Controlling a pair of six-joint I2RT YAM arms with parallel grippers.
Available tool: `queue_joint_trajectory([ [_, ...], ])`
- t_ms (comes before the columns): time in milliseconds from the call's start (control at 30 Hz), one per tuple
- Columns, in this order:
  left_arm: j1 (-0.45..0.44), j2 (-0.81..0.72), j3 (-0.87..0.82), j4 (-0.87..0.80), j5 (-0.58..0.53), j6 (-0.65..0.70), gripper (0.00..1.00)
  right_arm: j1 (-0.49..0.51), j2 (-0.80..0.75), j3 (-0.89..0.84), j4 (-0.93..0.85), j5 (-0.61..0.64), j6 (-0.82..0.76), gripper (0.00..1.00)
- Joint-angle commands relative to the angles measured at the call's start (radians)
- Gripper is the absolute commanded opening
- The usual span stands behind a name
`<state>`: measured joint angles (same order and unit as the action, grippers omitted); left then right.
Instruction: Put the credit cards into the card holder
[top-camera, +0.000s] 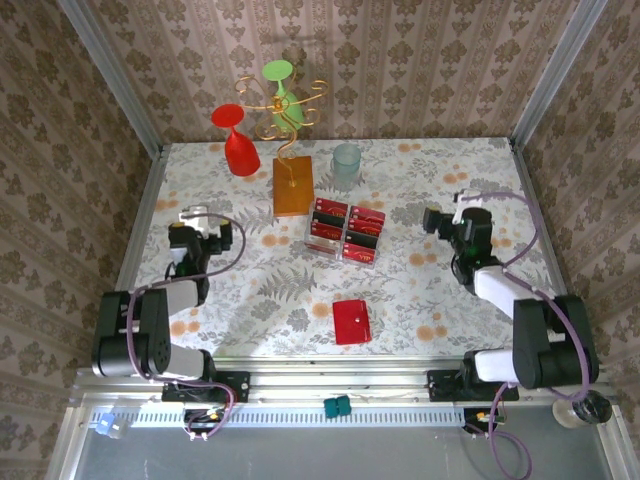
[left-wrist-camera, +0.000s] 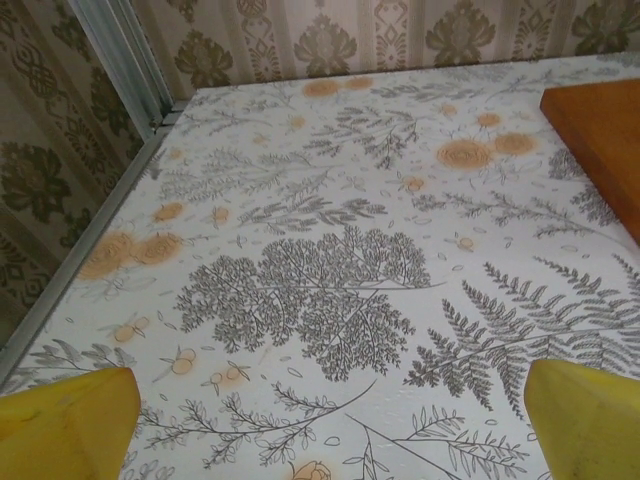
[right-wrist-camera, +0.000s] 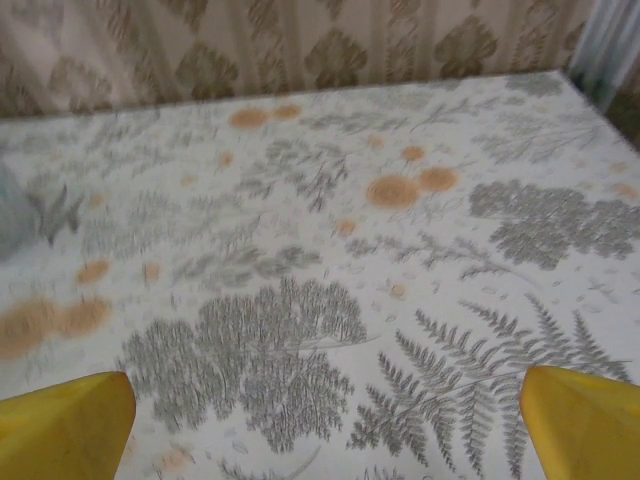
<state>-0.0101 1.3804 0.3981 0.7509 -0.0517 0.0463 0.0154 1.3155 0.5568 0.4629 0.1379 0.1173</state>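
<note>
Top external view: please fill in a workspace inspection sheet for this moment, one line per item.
Surface: table under a leaf-print cloth, flat.
Job's things: credit cards sit in a clear tray at mid-table; card holder lies closed nearer the arms, apart from the tray.
Clutter: orange wooden block carrying a gold wire stand, red goblet, green goblet, translucent cup.
Grippers: left gripper and right gripper both open, holding nothing, over bare cloth.
Cables: purple cables run along both arms, off the job's things.
Surroundings: patterned walls, metal frame rail.
</note>
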Motion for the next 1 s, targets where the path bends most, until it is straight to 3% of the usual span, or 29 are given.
queue_joint_trajectory([
  [0, 0.008, -0.081, 0.070, -0.185, -0.006, -0.054, 1.00, -0.008, -0.064, 0.124, -0.309, 0.095, 0.223, 1.00],
  [67, 0.003, -0.123, 0.111, -0.266, 0.007, -0.104, 1.00, -0.013, -0.077, 0.207, -0.502, 0.080, 0.417, 1.00],
  [133, -0.009, -0.162, 0.156, -0.353, 0.016, -0.166, 1.00, -0.019, -0.071, 0.244, -0.559, -0.008, 0.450, 1.00],
  [300, -0.095, -0.239, 0.214, -0.512, 0.009, -0.338, 1.00, -0.020, -0.010, 0.250, -0.510, -0.232, 0.519, 1.00],
  [433, -0.202, -0.313, 0.200, -0.587, -0.008, -0.429, 1.00, -0.015, 0.037, 0.245, -0.465, -0.495, 0.534, 1.00],
  [500, -0.278, -0.357, 0.180, -0.616, -0.050, -0.442, 1.00, 0.011, 0.025, 0.209, -0.430, -0.563, 0.554, 0.98],
  [733, -0.489, -0.418, 0.099, -0.676, -0.152, -0.520, 1.00, 0.201, -0.066, 0.128, -0.512, -0.474, 0.532, 0.95],
  [967, -0.537, -0.262, 0.153, -0.772, -0.228, -0.603, 1.00, 0.393, -0.109, 0.085, -0.607, -0.284, 0.516, 0.91],
])
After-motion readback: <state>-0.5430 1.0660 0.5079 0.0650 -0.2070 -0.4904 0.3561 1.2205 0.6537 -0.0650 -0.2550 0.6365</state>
